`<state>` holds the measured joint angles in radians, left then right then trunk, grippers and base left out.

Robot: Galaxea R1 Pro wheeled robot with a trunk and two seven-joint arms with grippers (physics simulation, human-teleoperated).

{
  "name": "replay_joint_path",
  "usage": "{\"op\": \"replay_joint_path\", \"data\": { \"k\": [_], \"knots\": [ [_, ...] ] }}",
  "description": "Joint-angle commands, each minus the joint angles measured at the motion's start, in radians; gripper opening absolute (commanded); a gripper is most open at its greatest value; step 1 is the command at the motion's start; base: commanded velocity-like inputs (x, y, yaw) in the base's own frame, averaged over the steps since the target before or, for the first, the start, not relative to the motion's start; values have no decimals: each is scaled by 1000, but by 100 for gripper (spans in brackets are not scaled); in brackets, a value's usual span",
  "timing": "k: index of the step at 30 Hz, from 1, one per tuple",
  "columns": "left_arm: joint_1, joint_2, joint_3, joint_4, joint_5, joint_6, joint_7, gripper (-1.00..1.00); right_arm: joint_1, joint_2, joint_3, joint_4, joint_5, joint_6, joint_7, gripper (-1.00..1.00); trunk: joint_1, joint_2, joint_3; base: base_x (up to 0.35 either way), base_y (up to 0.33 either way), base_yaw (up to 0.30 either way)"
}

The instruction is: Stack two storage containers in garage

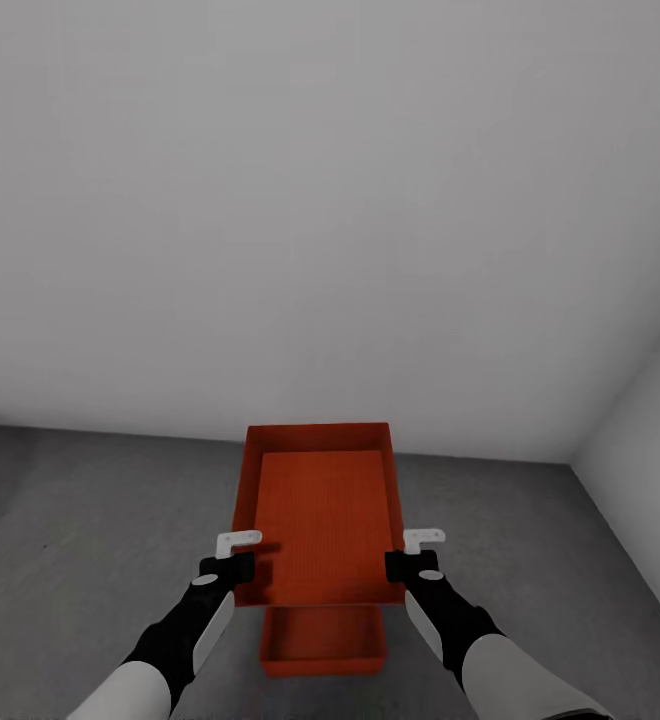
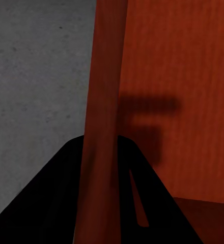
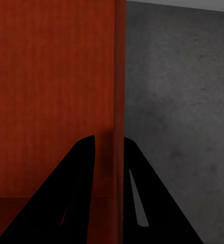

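A: Containers?
B: Upper orange-red ribbed open-top bin (image 1: 320,520), centre-low in the head frame, nothing in it. Second matching orange-red bin (image 1: 322,640) below it at bottom centre, on the dark grey speckled concrete floor (image 1: 90,520); what shows of its inside is bare.
A: Claws?
B: Left gripper (image 1: 232,565) pinches the upper bin's left wall, right gripper (image 1: 410,562) pinches the right wall; fingers (image 3: 79,178) straddle each wall in the wrist views.
A: Background?
B: Plain white wall (image 1: 320,200) across the top.

Left tool (image 1: 238,570), right tool (image 1: 402,566) forward, each clamped on container wall.
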<state>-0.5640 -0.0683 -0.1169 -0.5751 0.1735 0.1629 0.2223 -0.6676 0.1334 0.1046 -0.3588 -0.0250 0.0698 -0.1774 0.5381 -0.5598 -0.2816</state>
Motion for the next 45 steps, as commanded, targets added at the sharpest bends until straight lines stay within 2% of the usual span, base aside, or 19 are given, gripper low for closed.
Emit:
{"op": "replay_joint_path", "data": {
  "k": [1, 45],
  "knots": [
    [-1, -8, 1, -14, 1, 4, 11, -100, 0, 0, -22, 0, 0, 8, -12, -100, 0, -2, -3, 0, 0, 0],
    [-1, -8, 1, -14, 1, 4, 11, -100, -1, 0, -24, 0, 0, 7, -11, -100, 0, -2, -74, 0, 0, 0]
  ]
}}
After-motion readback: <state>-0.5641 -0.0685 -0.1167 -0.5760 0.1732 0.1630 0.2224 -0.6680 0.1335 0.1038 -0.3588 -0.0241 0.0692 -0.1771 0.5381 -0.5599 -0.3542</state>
